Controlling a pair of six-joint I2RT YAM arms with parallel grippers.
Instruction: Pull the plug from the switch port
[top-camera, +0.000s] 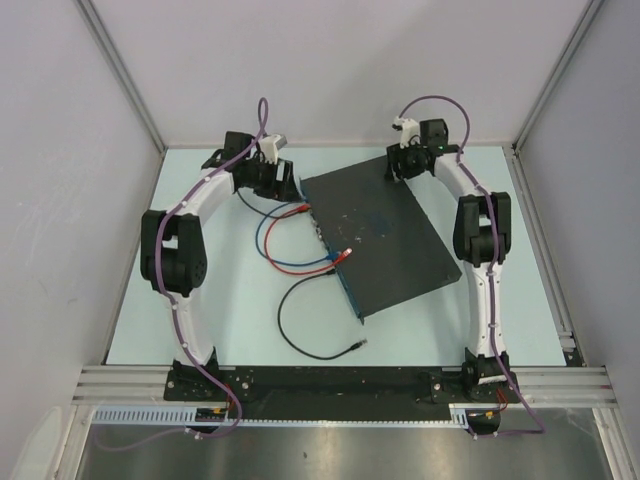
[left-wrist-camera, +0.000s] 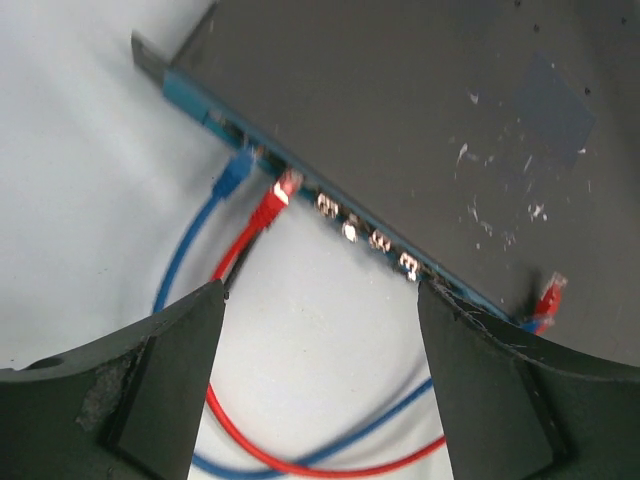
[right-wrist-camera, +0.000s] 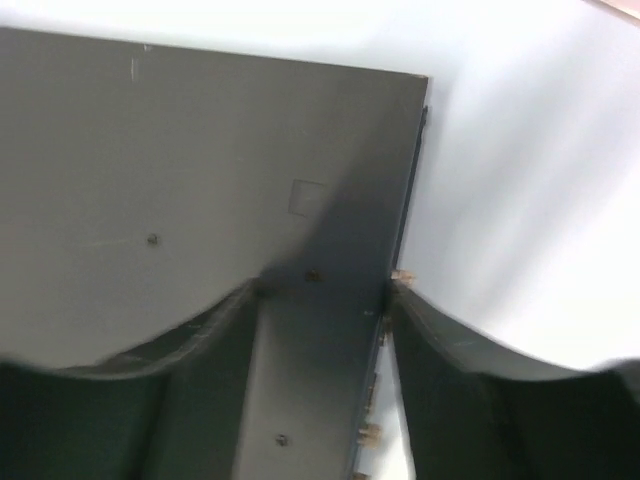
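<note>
Left pincer (left-wrist-camera: 320, 300) released, jaws wide; the red plug (left-wrist-camera: 284, 192) sits just ahead, seated in the switch (left-wrist-camera: 400, 90). Likely small, stiff, latched: pinch its body, not the limp cable (left-wrist-camera: 245, 240). Right pincer (right-wrist-camera: 322, 290) hangs over the switch's edge; grip unclear.

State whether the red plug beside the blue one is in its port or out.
In: the red plug sits nose-first in the socket row of the switch.
</note>
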